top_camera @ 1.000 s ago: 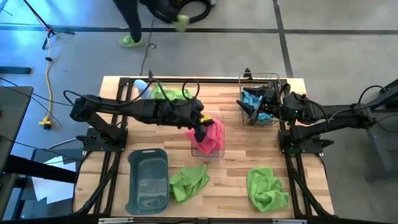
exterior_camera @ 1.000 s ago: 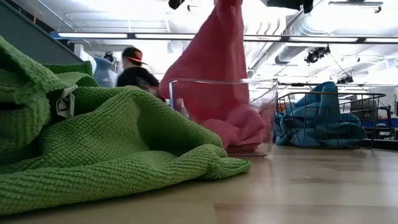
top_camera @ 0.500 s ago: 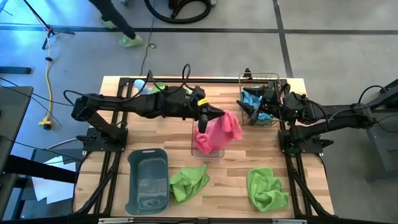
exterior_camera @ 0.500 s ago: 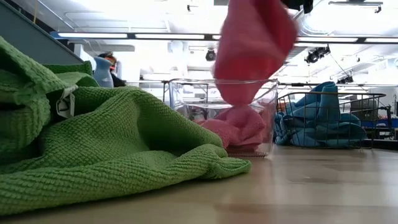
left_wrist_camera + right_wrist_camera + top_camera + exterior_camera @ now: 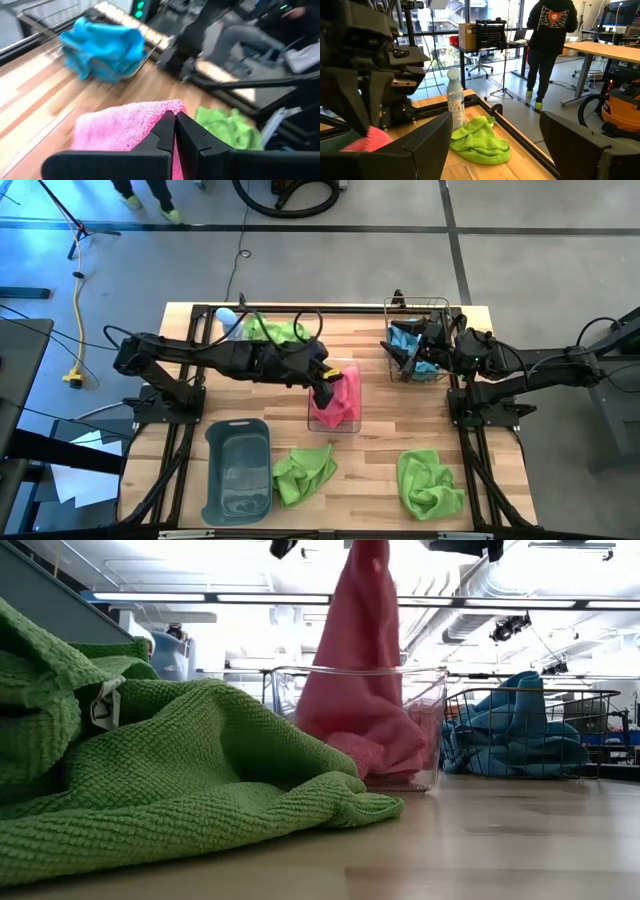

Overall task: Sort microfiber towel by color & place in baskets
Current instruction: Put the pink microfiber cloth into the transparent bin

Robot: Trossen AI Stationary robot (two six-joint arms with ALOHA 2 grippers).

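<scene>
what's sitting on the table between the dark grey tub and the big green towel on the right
One crumpled lime green microfiber towel, seen in the high view, between dark grey plastic tub and larger green towel.

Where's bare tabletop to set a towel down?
Bare wood lies between the clear bin and wire basket, and ahead of the right green towel. Crowded: grey tub against the middle green towel.

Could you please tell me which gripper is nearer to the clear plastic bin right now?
Left. The left gripper hangs over the clear bin, shut on the pink towel; the right gripper waits at the wire basket.
</scene>
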